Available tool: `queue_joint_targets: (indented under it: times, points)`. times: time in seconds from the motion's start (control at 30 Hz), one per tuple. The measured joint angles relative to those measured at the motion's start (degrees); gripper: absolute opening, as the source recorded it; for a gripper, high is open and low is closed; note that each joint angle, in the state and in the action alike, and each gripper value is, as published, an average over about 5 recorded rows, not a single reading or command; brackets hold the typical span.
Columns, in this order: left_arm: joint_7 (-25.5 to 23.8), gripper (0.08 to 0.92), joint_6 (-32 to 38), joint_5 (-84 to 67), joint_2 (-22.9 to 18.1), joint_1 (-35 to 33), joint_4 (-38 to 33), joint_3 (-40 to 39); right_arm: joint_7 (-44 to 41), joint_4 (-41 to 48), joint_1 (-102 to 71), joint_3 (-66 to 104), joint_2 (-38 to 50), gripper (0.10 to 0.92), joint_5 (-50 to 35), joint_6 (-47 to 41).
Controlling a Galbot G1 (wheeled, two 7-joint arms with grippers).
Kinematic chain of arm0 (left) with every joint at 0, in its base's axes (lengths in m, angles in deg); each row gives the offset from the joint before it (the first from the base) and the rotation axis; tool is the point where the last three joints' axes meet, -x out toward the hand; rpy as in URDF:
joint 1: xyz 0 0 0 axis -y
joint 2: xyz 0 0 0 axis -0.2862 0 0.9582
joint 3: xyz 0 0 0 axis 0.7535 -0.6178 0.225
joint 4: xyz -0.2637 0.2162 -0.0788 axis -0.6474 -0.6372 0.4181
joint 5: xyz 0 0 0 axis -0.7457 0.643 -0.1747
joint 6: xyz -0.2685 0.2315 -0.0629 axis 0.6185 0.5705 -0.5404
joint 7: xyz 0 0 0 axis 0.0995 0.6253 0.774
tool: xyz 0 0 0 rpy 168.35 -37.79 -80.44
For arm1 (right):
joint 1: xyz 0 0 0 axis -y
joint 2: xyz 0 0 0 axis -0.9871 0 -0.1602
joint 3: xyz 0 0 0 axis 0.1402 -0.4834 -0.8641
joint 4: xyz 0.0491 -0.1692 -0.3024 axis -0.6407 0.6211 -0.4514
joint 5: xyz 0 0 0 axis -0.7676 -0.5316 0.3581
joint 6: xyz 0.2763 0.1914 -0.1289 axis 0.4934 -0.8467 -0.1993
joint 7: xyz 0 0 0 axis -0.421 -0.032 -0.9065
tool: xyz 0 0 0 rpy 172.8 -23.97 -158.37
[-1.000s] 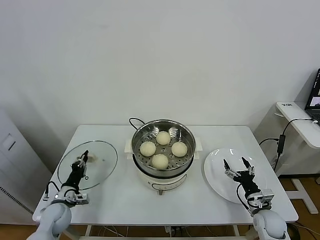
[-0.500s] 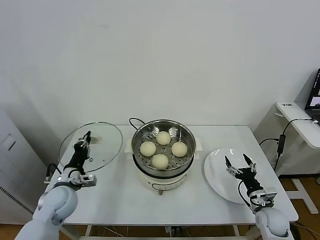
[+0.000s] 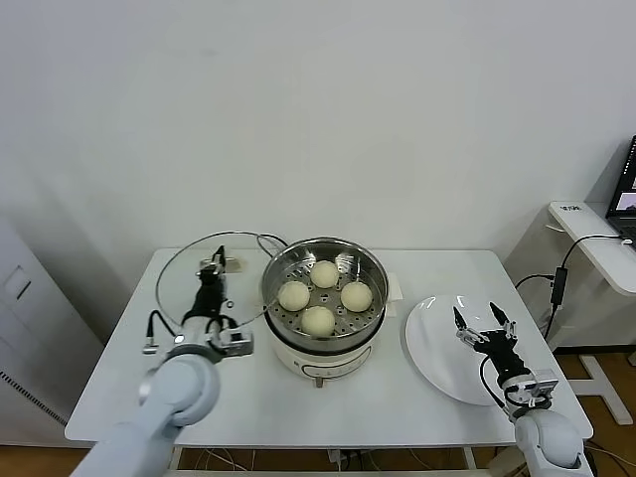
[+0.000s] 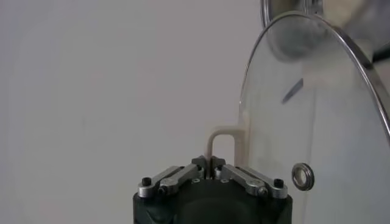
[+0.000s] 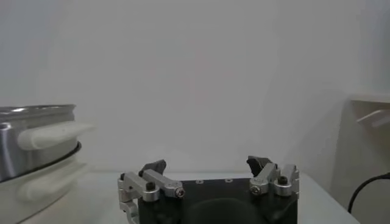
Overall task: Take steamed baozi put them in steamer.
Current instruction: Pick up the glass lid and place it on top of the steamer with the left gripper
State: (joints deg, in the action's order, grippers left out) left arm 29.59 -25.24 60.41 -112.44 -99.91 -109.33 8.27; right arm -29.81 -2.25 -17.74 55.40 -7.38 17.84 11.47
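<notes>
All four baozi [image 3: 324, 289] lie in the steamer [image 3: 323, 260], so the loading step looks finished. The left gripper [image 3: 210, 275], closed on the handle of the glass lid [image 3: 194, 283], holds it tilted just beside the steamer; probably the next move is covering it squarely. The right gripper [image 3: 487, 328] hangs open above the plate [image 3: 429, 328].

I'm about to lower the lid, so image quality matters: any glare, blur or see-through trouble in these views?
Head view: evenly lit and sharp except for the blurred, moving left arm; the glass lid is see-through, its rim the clearest cue beside the steamer. Left wrist view: the left gripper grips the lid's handle sharply, while the lid's far edge blurs with reflections. Right wrist view: the open right gripper is crisp, the background pale and soft.
</notes>
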Motion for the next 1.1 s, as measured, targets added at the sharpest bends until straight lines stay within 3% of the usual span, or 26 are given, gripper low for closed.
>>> queue_joint_targets:
  times: [0.57, 1.1]
  points:
    - [-3.3, 0.108, -5.5, 10.1, -10.6, 7.9, 4.7, -13.2, -0.5, 0.5, -0.1, 0.4, 0.0, 0.823, 0.1, 0.3]
    - [-2.8, 0.108, -5.9, 15.7, -17.4, 9.7, 11.3, -17.1, -1.0, 1.4, -0.3, 0.6, -0.3, 0.823, 0.5, 0.8]
